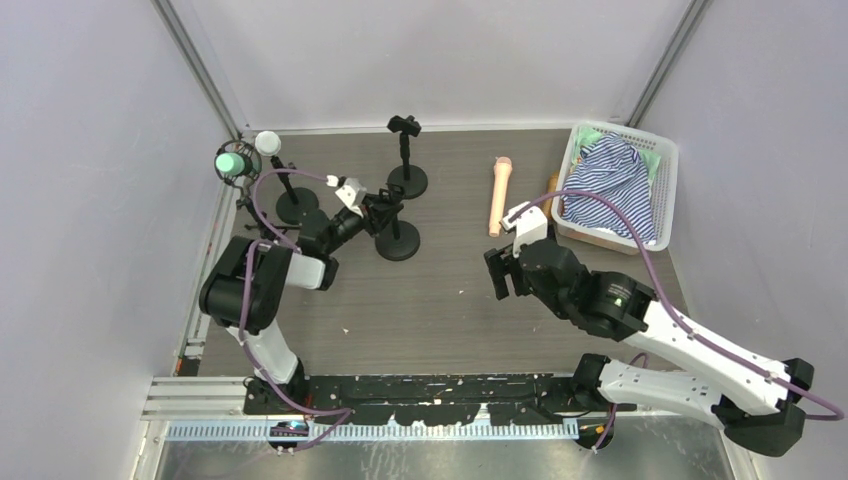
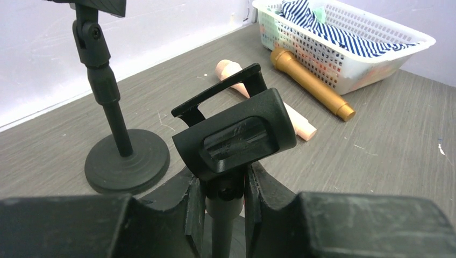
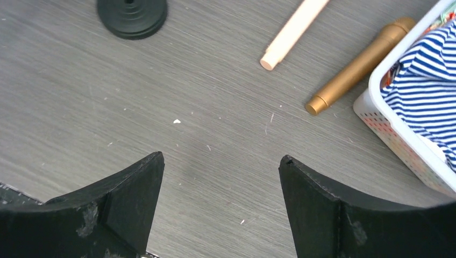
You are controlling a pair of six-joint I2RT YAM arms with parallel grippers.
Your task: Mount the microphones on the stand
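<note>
My left gripper (image 1: 372,207) (image 2: 226,193) is shut on the neck of a black stand (image 1: 398,240), just under its empty clip (image 2: 236,134). A mint green microphone (image 1: 232,162) and a white microphone (image 1: 267,142) sit in stands at the far left. Another stand (image 1: 405,180) (image 2: 115,156) has an empty clip. The peach-pink microphone (image 1: 500,190) (image 2: 298,123) (image 3: 293,29) lies on the table. Beside it, against the basket, lies the golden-brown microphone (image 1: 551,185) (image 2: 312,83) (image 3: 357,67). My right gripper (image 1: 497,272) (image 3: 220,161) hovers open over bare table, near the ends of both.
A white basket (image 1: 640,137) (image 2: 322,51) (image 3: 400,142) with striped blue-and-white cloth stands at the back right. Grey walls close in the table on three sides. The round base of a stand (image 3: 132,13) shows at the top left of the right wrist view.
</note>
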